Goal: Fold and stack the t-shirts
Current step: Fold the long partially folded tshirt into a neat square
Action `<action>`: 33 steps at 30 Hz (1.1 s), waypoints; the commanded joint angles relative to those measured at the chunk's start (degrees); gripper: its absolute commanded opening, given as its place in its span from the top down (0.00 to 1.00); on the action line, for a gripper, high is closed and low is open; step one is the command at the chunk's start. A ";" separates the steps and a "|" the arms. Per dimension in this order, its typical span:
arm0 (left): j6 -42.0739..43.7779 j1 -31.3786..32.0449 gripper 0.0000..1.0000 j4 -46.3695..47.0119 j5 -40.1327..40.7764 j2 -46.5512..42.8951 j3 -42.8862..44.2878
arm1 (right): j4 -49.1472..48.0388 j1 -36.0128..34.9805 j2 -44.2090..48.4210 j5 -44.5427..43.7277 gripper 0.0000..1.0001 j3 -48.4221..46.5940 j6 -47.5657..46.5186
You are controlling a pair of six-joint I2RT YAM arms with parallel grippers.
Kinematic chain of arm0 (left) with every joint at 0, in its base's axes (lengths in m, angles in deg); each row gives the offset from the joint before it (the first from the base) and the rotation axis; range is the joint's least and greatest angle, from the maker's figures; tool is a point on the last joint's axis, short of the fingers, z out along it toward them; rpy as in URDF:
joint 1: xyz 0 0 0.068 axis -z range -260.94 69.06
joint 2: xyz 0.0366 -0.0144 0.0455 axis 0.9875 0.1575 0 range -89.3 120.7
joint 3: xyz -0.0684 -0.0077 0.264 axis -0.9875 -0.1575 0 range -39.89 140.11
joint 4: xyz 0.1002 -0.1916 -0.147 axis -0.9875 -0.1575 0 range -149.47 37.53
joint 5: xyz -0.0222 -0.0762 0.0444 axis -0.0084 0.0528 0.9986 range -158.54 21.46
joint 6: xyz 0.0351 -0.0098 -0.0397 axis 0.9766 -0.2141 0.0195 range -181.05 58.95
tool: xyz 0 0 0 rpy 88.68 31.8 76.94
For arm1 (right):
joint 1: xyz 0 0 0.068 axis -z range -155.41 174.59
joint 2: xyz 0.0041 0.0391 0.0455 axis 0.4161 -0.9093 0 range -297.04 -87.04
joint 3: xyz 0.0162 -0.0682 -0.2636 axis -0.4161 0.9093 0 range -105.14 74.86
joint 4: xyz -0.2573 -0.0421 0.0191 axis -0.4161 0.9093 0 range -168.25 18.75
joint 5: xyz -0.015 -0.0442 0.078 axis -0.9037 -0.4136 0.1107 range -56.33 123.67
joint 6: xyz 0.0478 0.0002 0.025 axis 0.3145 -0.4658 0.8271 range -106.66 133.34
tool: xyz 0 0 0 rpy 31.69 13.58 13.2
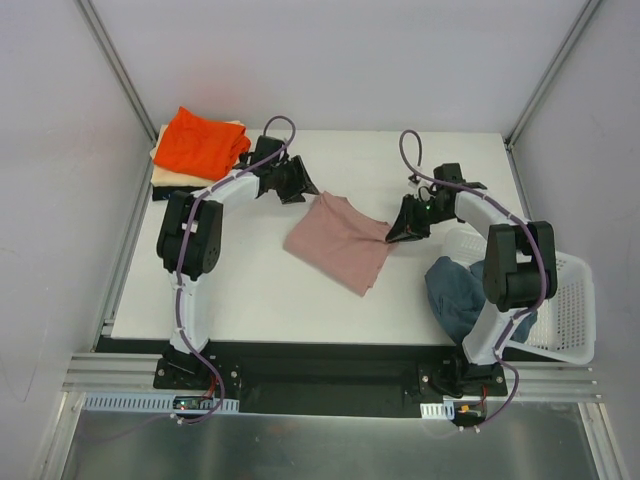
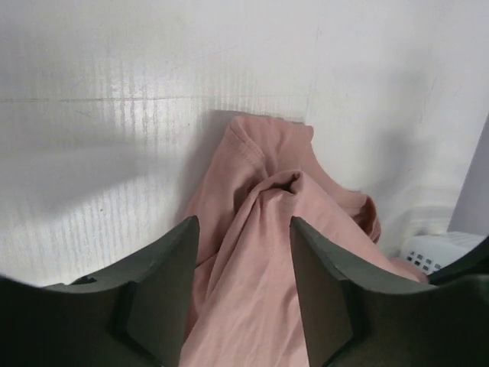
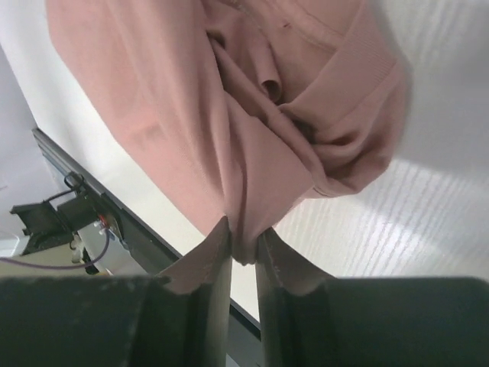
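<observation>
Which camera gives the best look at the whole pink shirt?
The top external view: the pink shirt shows whole on the table, the right claw pinching its edge. The left wrist view shows only a bunched part; the right wrist view, just the pinched fold.

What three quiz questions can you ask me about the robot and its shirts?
1. True or false: the right gripper is pinching the pink t-shirt.
2. Which one lies on top of the cream t-shirt?
A. the orange t-shirt
B. the pink one
C. a green one
3. Fill in the gap: the blue t-shirt drapes over the side of the white ____.

Key: 1 true. 2 A. 3 basket.
</observation>
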 commanded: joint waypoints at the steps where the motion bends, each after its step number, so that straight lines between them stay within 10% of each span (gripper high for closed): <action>1: 2.02 -0.70 0.38 1.56 -2.61 -1.76 1.85 | 1.62 0.41 0.93 -2.96 0.72 -0.19 0.85; 4: 2.81 -0.70 0.15 1.47 -3.40 -5.70 0.01 | 2.77 0.41 2.60 -3.93 0.55 -0.71 0.67; 5: 3.08 -0.70 0.11 1.47 -3.58 -6.59 -1.30 | 2.94 -0.02 3.21 -3.93 0.41 -0.71 0.59; 6: 3.25 -0.70 0.06 1.56 -4.28 -7.64 -2.10 | 3.12 -0.38 4.79 -4.45 0.06 -0.80 0.50; 7: 3.34 -0.70 0.01 1.56 -4.63 -9.74 -2.89 | 3.56 -0.81 5.67 -5.06 0.03 -0.89 0.41; 17: 3.17 0.61 0.01 1.82 -8.06 -21.72 -16.68 | -0.21 -9.51 11.93 -4.64 0.04 -1.68 1.90; 33: 0.36 1.76 0.01 4.81 -15.09 -11.17 -21.43 | -8.57 -7.06 -8.11 -8.14 0.03 -7.31 7.62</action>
